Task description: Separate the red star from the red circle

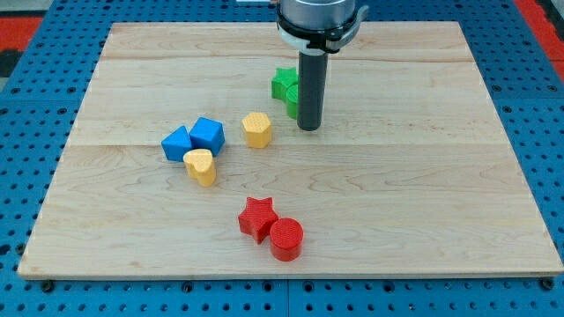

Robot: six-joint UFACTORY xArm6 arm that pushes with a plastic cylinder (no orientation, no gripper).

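Note:
The red star (257, 217) lies near the view's bottom, a little left of centre. The red circle (286, 239) touches it on its lower right side. My tip (308, 129) rests on the board above the middle, well above the red pair toward the view's top. It stands right next to the green blocks (285, 86), on their right side, and partly hides one of them.
A yellow block (256, 129) lies left of my tip. Two blue blocks (177, 143) (207, 134) and a second yellow block (201, 166) cluster at the view's left. The wooden board (441, 176) sits on a blue pegboard surround.

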